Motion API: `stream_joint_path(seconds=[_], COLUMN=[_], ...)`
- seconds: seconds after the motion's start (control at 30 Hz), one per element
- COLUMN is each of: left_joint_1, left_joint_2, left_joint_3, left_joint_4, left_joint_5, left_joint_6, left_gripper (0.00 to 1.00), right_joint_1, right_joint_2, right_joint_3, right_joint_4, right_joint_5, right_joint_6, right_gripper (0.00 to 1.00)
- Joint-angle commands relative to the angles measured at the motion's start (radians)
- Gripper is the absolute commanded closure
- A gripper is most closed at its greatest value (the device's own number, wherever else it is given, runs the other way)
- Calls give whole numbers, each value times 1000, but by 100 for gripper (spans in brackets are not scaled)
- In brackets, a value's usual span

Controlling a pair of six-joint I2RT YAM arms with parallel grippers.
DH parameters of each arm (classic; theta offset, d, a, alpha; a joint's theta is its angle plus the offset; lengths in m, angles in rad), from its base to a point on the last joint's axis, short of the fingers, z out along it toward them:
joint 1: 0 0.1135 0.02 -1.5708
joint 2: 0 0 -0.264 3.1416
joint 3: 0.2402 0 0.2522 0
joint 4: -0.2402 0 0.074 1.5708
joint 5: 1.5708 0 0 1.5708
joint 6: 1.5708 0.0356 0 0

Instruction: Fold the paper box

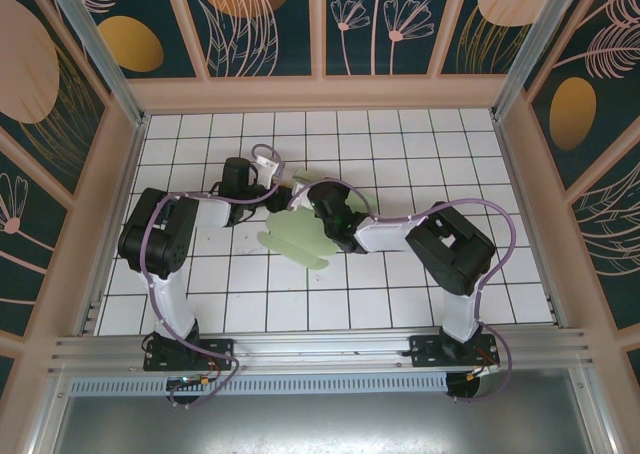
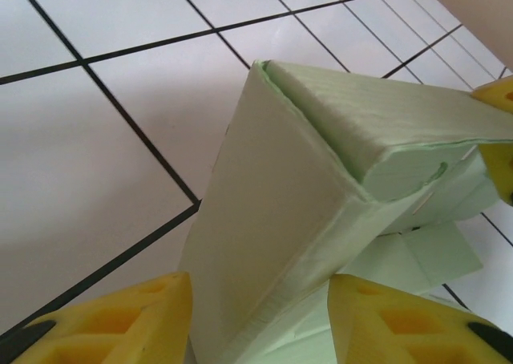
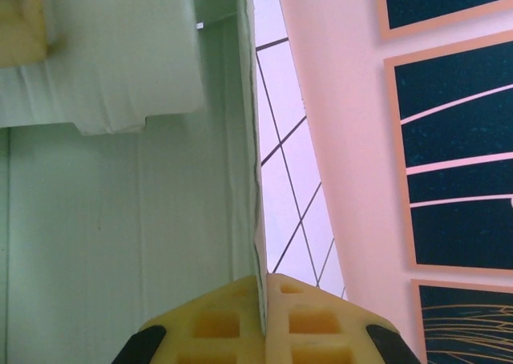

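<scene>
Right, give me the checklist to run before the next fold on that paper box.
1. Right gripper pinched on a wall of the paper box: ok.
2. Left gripper straddling the raised side: ok.
3. Left fingers pressing the card firmly: cannot tell.
4. All flaps up: not ok, some lie flat on the table.

floor: white tiles (image 1: 400, 294), black grout | walls: teal floral panels (image 1: 400, 44), peach frames (image 1: 320, 92) | near edge: aluminium rail (image 1: 320, 349)

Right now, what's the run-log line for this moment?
box: part-folded | left pincer: open around folded side | right pincer: shut on panel edge
</scene>
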Motion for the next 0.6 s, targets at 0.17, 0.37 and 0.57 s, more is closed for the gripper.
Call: stream_joint_path(seconds=[0.17, 0.37, 0.57], left_joint_1=[-4, -4, -4], left_joint_2=[26, 32, 38], left_joint_3=[20, 26, 33], left_joint_4=[-5, 0, -7], left_joint_5=[-41, -44, -38], left_joint_6=[5, 0, -5], left_gripper=[58, 63, 68], right_joint_1=[18, 21, 25], right_joint_2=[7, 6, 34], right_joint_3=[43, 57, 63], right_joint_4=[-89, -117, -101], right_joint_5=[-73, -82, -45], right_joint_6=[94, 105, 70], right_gripper=[100, 100, 100])
